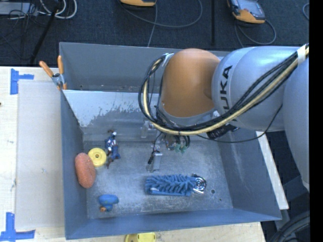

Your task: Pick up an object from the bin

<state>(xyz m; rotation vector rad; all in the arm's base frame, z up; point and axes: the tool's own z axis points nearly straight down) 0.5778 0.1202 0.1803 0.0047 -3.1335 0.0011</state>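
Note:
My gripper [153,159] hangs under the orange wrist cover over the middle of the bin floor. Just below and to its right lies a blue bristly brush [171,185] with a silvery metal end [200,184], flat on the floor and apart from the gripper. To the left of the gripper, a small blue figure [112,146] lies beside a yellow round piece [97,157].
An orange oval thing [85,170] rests by the left wall. A small blue and orange thing [107,201] sits near the front left corner. The arm and its cables cover the bin's back right part.

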